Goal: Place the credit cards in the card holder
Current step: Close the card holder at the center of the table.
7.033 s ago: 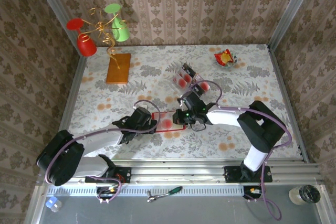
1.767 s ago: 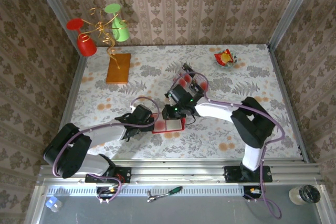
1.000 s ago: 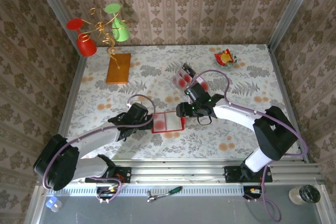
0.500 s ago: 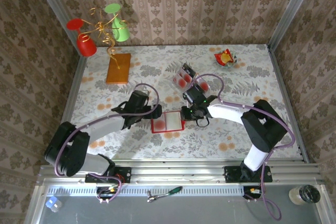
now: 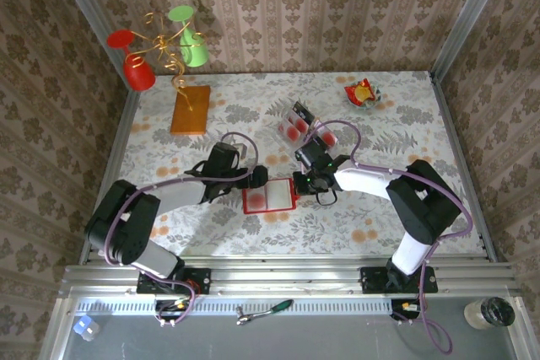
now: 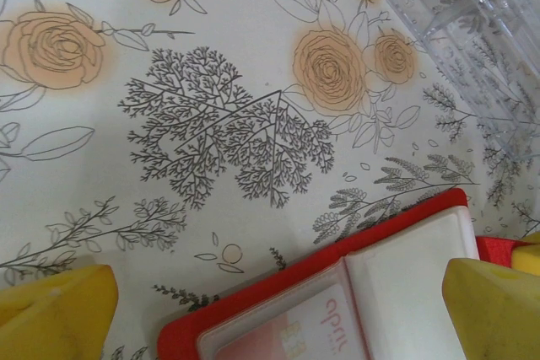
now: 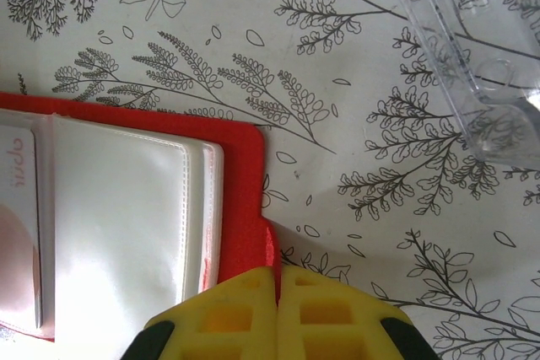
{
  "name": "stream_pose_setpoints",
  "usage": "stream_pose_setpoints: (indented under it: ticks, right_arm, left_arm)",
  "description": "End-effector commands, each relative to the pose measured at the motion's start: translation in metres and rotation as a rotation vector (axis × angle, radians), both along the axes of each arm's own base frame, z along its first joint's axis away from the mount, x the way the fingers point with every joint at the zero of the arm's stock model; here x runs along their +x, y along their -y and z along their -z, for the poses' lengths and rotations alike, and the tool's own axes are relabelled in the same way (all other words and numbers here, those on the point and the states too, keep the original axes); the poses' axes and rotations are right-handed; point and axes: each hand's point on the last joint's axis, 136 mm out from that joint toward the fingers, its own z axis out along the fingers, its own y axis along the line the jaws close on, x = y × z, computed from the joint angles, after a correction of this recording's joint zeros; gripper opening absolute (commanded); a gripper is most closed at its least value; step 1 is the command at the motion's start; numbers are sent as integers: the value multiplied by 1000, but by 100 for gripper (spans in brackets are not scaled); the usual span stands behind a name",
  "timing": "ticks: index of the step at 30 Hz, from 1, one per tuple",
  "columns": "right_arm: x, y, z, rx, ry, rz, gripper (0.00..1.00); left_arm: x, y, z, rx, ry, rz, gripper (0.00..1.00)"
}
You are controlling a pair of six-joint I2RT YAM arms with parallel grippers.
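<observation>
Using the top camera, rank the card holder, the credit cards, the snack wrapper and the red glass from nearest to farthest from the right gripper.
1. card holder, at the right gripper.
2. credit cards, just behind it.
3. snack wrapper, far right.
4. red glass, far-left corner.

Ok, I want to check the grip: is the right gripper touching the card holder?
Touching. In the right wrist view, the right gripper, shut, pinches the red edge of the card holder at the seam between its fingers.
</observation>
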Motion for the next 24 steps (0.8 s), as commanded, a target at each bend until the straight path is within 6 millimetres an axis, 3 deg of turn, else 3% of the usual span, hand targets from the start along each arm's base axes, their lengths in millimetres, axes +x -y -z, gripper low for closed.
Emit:
stream_pose_setpoints:
  ticks: [1,14,19,24]
  right_arm:
    - [-6,3,10,-7,-25,6,1]
    - [-6,-4,13,33,-37,15,0]
    - [-6,-4,13,36,-37,17,0]
    - [-6,-5,13,43,-40,21,0]
  left_arm:
    - [-2,6,0,-36,-5,2,100]
    - [-23,-2,15,8,-41,-22,100]
    - [-25,-4,10,16,-30,-17,100]
    - [-26,10,-6,-46,-13,32,100]
